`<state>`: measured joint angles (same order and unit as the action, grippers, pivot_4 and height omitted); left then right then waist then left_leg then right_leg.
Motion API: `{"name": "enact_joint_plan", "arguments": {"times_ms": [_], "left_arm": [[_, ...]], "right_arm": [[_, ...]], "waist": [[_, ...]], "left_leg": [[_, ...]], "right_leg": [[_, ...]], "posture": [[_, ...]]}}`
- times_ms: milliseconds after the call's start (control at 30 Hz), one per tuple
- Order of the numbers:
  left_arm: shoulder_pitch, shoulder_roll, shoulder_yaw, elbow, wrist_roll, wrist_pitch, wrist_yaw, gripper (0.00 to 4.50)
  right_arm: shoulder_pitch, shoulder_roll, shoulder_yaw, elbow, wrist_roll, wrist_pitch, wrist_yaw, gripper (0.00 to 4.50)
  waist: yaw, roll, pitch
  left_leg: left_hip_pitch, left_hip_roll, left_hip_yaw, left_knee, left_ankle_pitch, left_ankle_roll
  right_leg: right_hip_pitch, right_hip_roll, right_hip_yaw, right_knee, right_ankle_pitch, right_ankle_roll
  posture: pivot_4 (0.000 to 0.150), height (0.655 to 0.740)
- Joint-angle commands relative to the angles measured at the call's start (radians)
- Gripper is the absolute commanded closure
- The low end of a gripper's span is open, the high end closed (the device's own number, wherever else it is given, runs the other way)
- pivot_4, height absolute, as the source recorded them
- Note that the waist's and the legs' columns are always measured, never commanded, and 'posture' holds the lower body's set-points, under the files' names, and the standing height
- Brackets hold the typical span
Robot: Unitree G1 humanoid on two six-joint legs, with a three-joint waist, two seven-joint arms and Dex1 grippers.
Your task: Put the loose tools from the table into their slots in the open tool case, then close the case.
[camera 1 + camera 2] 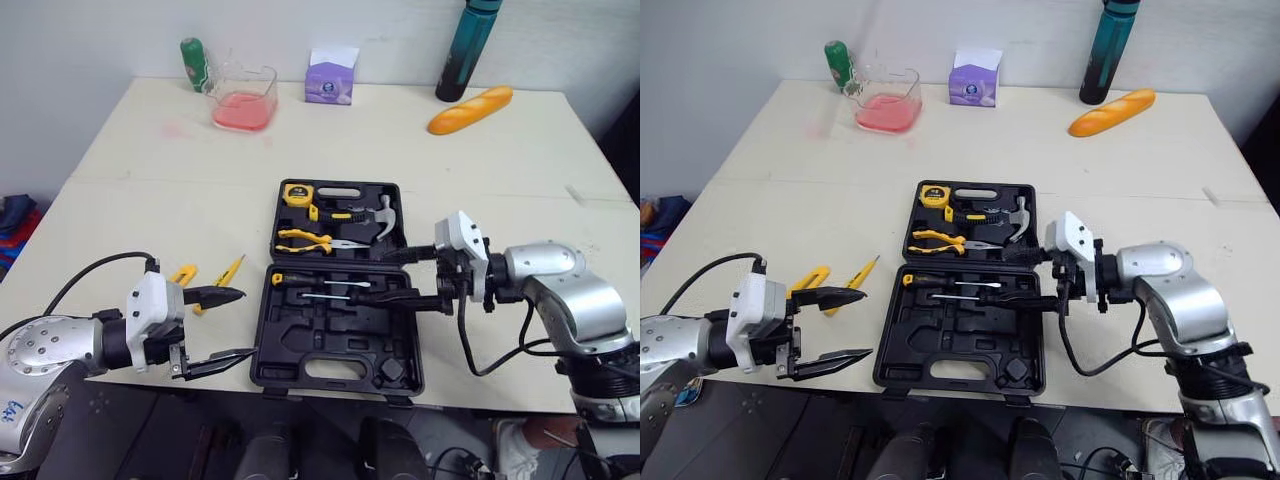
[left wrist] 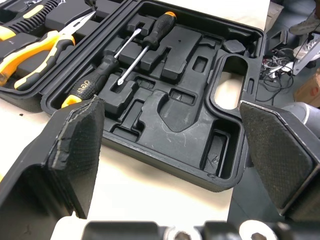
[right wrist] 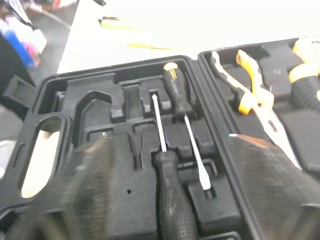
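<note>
While left end effector (image 1: pixel 248 322) and right end effector (image 1: pixel 376 277) both gape empty, loose yellow tool (image 1: pixel 230 270) lies diagonally just beyond the left, the nearer arm.

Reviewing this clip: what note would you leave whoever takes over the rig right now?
Left tool: open, empty, left of the case near the table front edge.
Right tool: open, empty, over the case's right side.
Done: screwdrivers, pliers, hammer and tape measure sit in the case.
To do: a chunky yellow tool and a thin yellow tool lie loose on the table left of the case; slot them, close the case.
</note>
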<state>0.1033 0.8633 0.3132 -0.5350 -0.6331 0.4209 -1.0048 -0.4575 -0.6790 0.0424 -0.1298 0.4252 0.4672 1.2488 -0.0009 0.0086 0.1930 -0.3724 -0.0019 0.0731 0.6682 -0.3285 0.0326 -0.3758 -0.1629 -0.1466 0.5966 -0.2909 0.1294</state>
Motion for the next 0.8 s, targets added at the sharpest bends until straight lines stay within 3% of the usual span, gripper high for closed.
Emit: {"name": "enact_joint_plan", "arguments": {"times_ms": [33, 133, 167, 800], "left_arm": [[-0.024, -0.008, -0.007, -0.001, -0.002, -0.017, 0.001, 0.00], [-0.036, -0.007, -0.015, 0.003, 0.002, -0.018, -0.002, 0.00], [-0.039, -0.007, -0.017, 0.005, 0.002, -0.018, -0.002, 0.00], [-0.075, -0.004, -0.010, 0.031, 0.004, -0.021, -0.005, 0.00]], "right_arm": [[0.018, 0.059, -0.016, 0.012, 0.007, -0.107, -0.029, 2.70], [0.039, 0.092, 0.012, 0.043, -0.033, -0.191, -0.038, 4.24], [0.040, 0.101, 0.018, 0.053, -0.043, -0.217, -0.037, 4.47], [0.036, 0.181, 0.131, 0.243, -0.171, -0.349, -0.094, 4.47]], "waist": [[-0.002, 0.000, 0.000], [-0.002, 0.000, 0.000], [-0.002, 0.000, 0.000], [-0.002, 0.000, 0.000]], "left_leg": [[0.000, 0.000, 0.000, 0.000, 0.000, 0.000], [0.001, 0.000, 0.001, 0.000, 0.000, 0.000], [0.001, 0.000, 0.001, 0.000, 0.000, 0.000], [0.001, 0.000, 0.001, 0.000, 0.000, 0.000]], "right_leg": [[0.000, 0.000, 0.000, 0.000, 0.000, 0.000], [0.000, 0.000, 0.001, 0.000, 0.000, 0.000], [0.000, 0.000, 0.001, 0.000, 0.000, 0.000], [0.000, 0.000, 0.002, 0.001, 0.000, 0.000]], "posture": [[0.150, 0.7400], [0.150, 0.7400], [0.150, 0.7400], [0.150, 0.7400]]}}
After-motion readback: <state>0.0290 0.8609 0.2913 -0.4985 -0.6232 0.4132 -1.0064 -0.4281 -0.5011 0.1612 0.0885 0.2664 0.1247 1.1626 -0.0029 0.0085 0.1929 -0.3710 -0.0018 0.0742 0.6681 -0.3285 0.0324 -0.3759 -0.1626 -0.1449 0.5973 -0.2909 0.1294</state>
